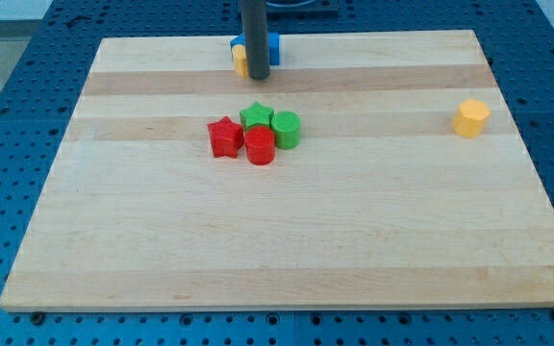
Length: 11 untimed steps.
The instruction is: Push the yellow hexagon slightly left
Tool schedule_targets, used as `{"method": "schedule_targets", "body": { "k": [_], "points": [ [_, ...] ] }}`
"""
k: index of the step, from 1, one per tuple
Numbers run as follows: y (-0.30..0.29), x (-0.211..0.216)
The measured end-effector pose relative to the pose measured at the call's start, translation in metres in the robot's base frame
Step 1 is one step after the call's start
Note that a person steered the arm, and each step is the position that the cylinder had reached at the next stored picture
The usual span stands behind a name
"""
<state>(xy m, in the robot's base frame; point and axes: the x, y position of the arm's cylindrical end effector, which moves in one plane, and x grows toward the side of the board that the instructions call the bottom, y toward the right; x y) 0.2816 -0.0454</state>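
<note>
The yellow hexagon (470,117) sits near the view's right edge of the wooden board (287,240), alone. My tip (258,75) is at the view's top centre, far left of the hexagon. It stands right in front of a blue block (270,45) and a yellow block (240,61), both partly hidden behind the rod.
A cluster lies left of centre: a red star (224,136), a red cylinder (260,146), a green star (255,117) and a green cylinder (286,128), touching one another. The board rests on a blue perforated table (8,115).
</note>
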Motion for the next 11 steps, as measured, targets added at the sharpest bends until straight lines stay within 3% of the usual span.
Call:
{"method": "schedule_targets", "body": {
  "k": [1,4,5,6,8,9,11],
  "points": [
    [0.044,0.017],
    [0.344,0.023],
    [0.390,0.038],
    [0.390,0.046],
    [0.387,0.128],
    [0.346,0.128],
    [0.284,0.082]
  ]
}}
